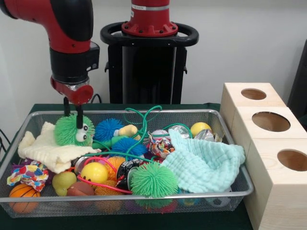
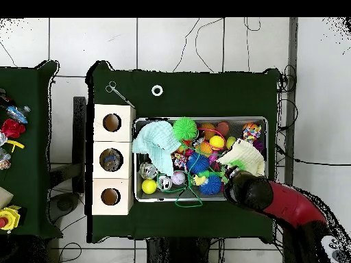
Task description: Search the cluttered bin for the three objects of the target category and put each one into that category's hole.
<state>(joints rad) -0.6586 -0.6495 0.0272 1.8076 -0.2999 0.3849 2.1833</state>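
A wire bin (image 1: pixel 120 113) (image 2: pixel 199 119) holds mixed toys. My gripper (image 1: pixel 73 120) hangs over its left end, fingers (image 1: pixel 79 120) apart and pushed into the top of a green spiky ball with googly eyes (image 1: pixel 72 132) (image 2: pixel 230 168); it looks open. That ball rests on a cream cloth (image 1: pixel 48 147). A second green spiky ball (image 1: pixel 153 179) (image 2: pixel 184 129) lies at the front middle, and two blue spiky balls (image 1: pixel 108 128) (image 1: pixel 127 146) near the centre. A wooden box with three round holes (image 1: pixel 271 121) (image 2: pixel 112 159) stands beside the bin. In the overhead view the arm hides the gripper.
A mint cloth (image 1: pixel 204 163) covers the bin's right part. Also inside are yellow balls (image 1: pixel 94 172) (image 1: pixel 200 128), a small basketball (image 1: pixel 23 194), a pear (image 1: pixel 64 182), crushed cans (image 1: pixel 180 130) and a green cord (image 1: pixel 144 120). A ring (image 2: pixel 157 90) lies on the green table.
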